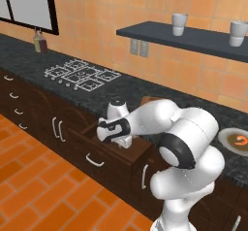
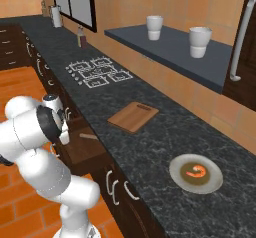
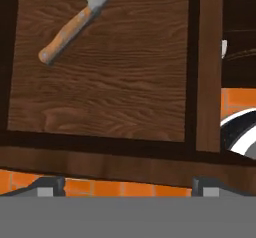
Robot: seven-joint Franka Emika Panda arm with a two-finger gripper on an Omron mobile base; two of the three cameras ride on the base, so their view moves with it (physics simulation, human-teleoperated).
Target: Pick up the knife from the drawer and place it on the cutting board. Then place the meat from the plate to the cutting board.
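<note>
The drawer (image 3: 105,92) is pulled out, showing its lighter wooden floor. On that floor lies the knife (image 3: 72,27) at an angle, wooden handle nearer me and grey blade running off the top of the hand view. My gripper (image 3: 129,186) hangs above the drawer's front edge, open and holding nothing, well short of the knife. From the left base view the gripper (image 1: 121,141) points down into the drawer (image 1: 109,152). The cutting board (image 2: 133,116) lies bare on the counter behind the drawer. Further right, the plate (image 2: 212,181) holds the orange meat (image 2: 196,171).
A gas hob (image 1: 81,74) is set in the dark counter to the left. A grey wall shelf (image 2: 170,49) carries two white cups (image 2: 154,27). Narrow drawers with small handles (image 1: 14,96) line the cabinet front. Orange tiled floor (image 1: 43,191) lies below.
</note>
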